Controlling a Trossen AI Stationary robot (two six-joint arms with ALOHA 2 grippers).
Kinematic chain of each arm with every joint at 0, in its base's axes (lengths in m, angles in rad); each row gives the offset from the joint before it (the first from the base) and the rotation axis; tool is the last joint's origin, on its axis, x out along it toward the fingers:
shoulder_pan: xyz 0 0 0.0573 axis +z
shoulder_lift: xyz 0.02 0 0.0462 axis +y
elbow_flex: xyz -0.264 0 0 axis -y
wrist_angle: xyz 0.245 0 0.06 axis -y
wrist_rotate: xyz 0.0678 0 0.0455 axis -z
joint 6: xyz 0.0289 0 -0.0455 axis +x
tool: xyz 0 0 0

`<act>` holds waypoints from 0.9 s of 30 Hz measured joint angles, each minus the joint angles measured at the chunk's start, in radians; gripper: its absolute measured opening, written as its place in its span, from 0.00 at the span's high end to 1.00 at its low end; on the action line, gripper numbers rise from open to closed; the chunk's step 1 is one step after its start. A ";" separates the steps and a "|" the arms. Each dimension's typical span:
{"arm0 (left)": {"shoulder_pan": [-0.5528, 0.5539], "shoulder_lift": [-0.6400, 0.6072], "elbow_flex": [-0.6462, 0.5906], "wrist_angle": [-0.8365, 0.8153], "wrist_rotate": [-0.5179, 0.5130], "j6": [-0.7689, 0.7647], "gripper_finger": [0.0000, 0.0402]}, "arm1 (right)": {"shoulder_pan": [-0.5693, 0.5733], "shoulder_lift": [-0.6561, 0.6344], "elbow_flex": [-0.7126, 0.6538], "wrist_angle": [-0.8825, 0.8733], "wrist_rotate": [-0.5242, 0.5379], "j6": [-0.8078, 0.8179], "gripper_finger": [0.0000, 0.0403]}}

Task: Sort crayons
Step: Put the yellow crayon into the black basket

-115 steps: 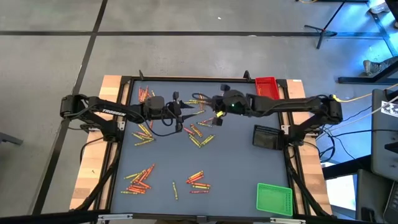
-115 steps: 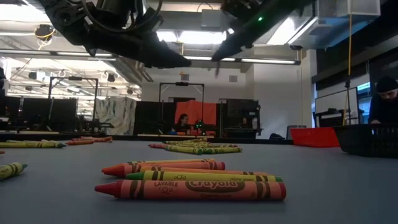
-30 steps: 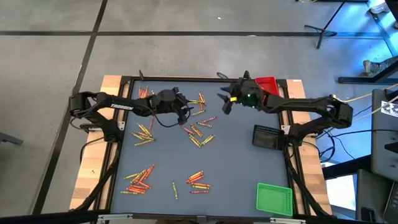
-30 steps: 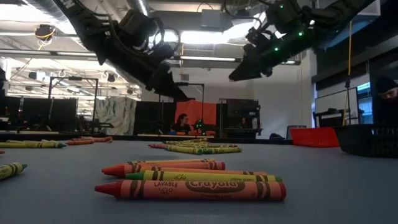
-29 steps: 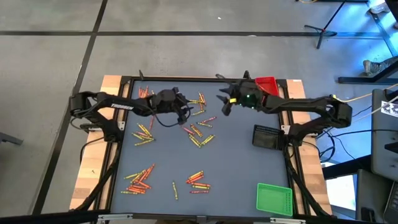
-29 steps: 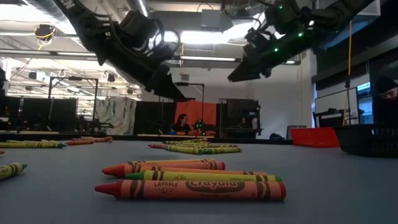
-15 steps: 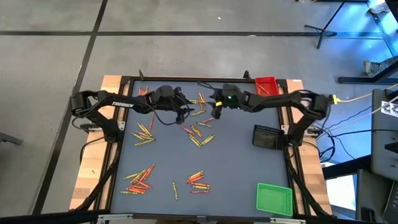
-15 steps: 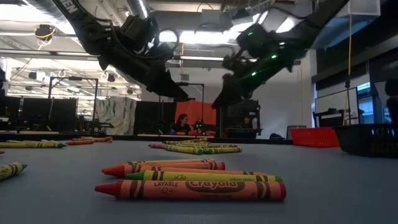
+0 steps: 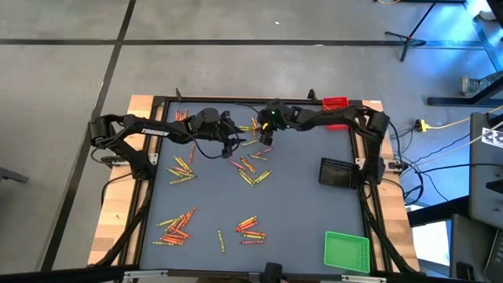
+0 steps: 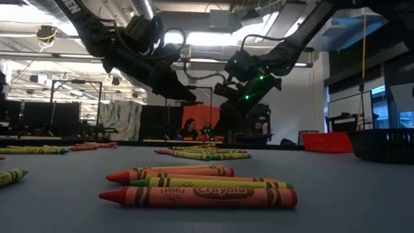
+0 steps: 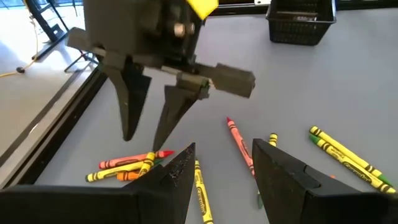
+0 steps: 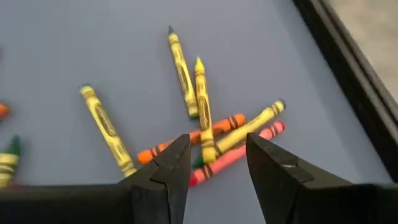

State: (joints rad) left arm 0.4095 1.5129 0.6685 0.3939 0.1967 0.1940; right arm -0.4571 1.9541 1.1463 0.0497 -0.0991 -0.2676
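Right gripper (image 12: 214,163) hangs with its 2 fingers parted and nothing between them, tips aimed down at a small crossed heap of crayons (image 12: 214,140) near the far edge of the table (image 9: 299,204). From its wrist view the heap lies straight ahead of the gap and just beyond the fingertips: an orange crayon (image 12: 189,141), a red crayon (image 12: 239,149) and 2 yellow ones overlapping, most with their long axes running across the gap rather than along it. My judgement is that this crossing suits a pinch badly unless the gripper turns first, and the overlap risks catching 2 at once.

Left gripper (image 11: 217,177) is also parted and empty, hovering just beside the right one over the same far cluster; its wrist view shows the right gripper's 2 dark fingers pointing down close ahead. In the high view the right gripper (image 9: 266,134) looks nearer this heap than the left gripper (image 9: 232,140).

Each stick is thin, paper-wrapped, pointed at 1 end. More lie mid-table and near the front edge. Farther off sit the red tray (image 9: 336,103), black tray (image 9: 339,173) and green tray (image 9: 346,251)
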 joint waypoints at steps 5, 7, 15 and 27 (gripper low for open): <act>0.000 0.000 0.000 0.004 0.001 0.000 0.64 | -0.011 0.042 0.004 0.029 -0.029 -0.002 0.62; 0.000 0.000 0.000 0.004 0.001 0.000 0.64 | -0.011 0.060 0.003 0.028 -0.031 -0.012 0.62; 0.000 0.000 0.000 0.003 -0.001 -0.001 0.64 | -0.009 0.073 0.003 0.069 -0.032 -0.026 0.62; 0.000 0.000 0.000 0.003 -0.001 -0.007 0.64 | -0.010 0.073 0.003 0.056 -0.021 -0.052 0.62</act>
State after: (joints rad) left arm 0.4095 1.5127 0.6685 0.3973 0.1955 0.1868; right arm -0.4671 2.0274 1.1496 0.1052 -0.1205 -0.3200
